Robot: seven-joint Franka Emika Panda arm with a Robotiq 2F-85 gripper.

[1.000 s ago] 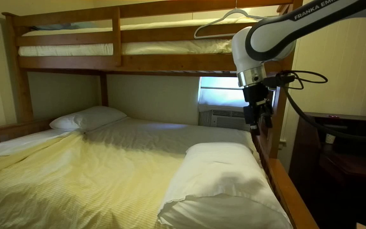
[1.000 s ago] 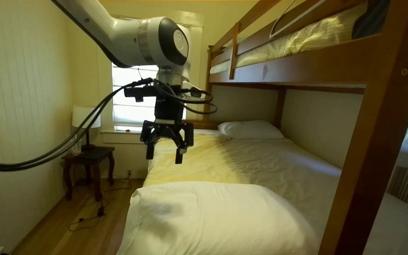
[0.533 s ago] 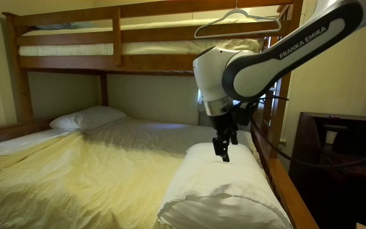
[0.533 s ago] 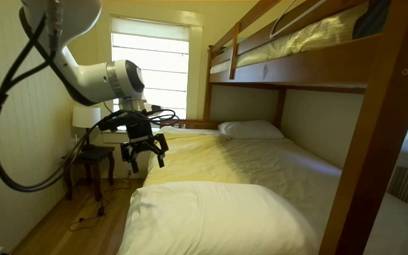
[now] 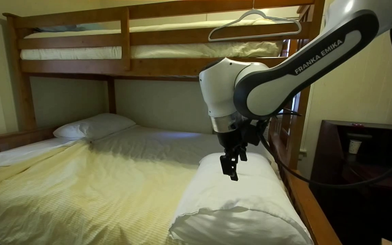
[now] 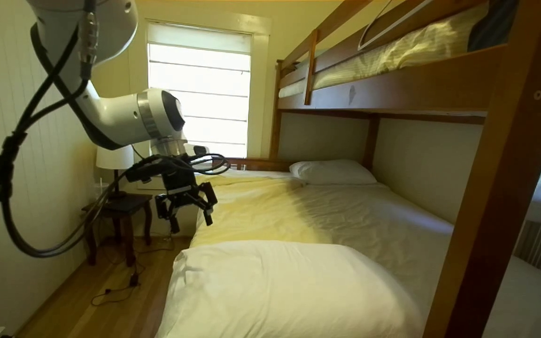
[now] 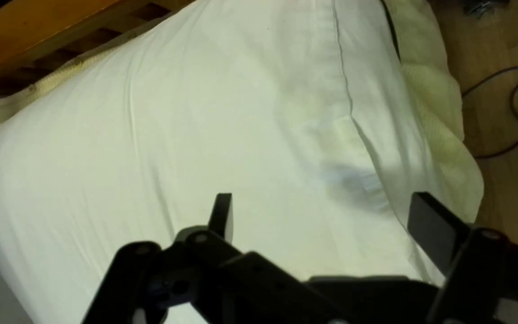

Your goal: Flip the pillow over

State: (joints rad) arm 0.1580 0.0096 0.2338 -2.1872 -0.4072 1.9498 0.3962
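on the lower level of a wooden bunk bed (image 5: 182, 67), we find the plump white pillow (image 5: 237, 200) lying by the rail (image 5: 313, 212), yellow cloth (image 7: 441, 139) showing along its edge. above it hangs the pincer (image 6: 191, 224), its fingers (image 7: 434, 228) spread wide and pointing down, the tips clear of the pillow. our wrist view shows the case's hem running beneath. well apart, a flatter white pillow (image 5: 95, 126) rests toward the opposite end. higher up, a grey hanger (image 5: 254, 36) dangles; in an exterior view, we see a lamp (image 6: 113, 157) on a table (image 6: 121, 213).
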